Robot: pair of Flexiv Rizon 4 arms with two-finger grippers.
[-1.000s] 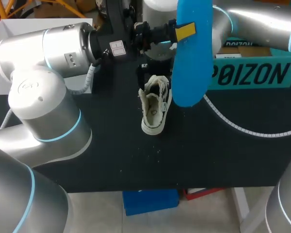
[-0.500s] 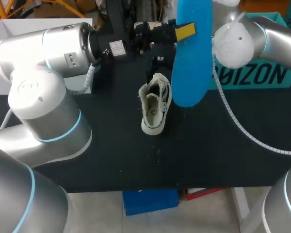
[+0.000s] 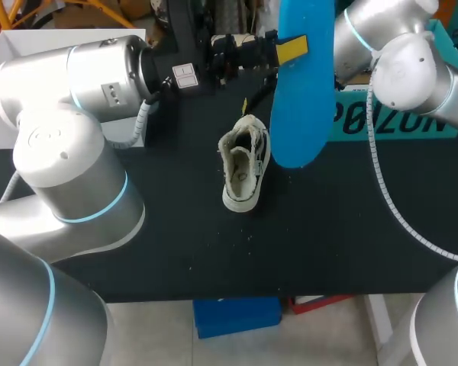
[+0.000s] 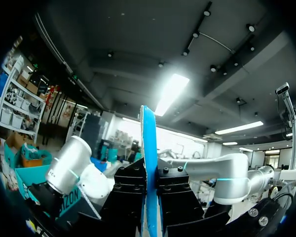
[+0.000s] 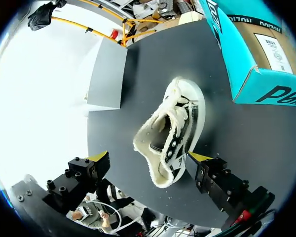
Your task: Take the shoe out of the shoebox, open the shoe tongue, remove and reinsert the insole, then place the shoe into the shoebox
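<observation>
**Insole out, shoe waiting on the tabletop**

Nearest in the head view: cream shoe (image 3: 243,164) lying on the black tabletop (image 3: 175,229), toe toward twelve o'clock, open collar toward six. Just beyond, at the shoe's one o'clock: blue insole (image 3: 301,91), raised on end and clamped face to face in the left hand (image 3: 289,49). Over the toe end: right hand (image 5: 151,158), spread wide, straddling the shoe with no visible grip. Farthest back, at two o'clock: teal shoebox (image 3: 397,118), with no shoe in it.

Judged to be the reinsertion step, about midway through the task. Best done by first closing the right hand on the shoe's sides to pin it. Then tip the insole down, toe end first, slide it along the sole bed and press the heel in last. Likely snags: the soft insole buckling at the collar, or an unpinned shoe skidding away.

Only from the right wrist: fuzzy collar and dark interior framed by the yellow tips, one tip close beside the sole, the other well apart. Only from the left wrist: insole edge-on, a thin blue line pinched between black fingers (image 4: 130,197), no shoe in sight. Only from the head view: insole and shoe together, plainly apart.
</observation>
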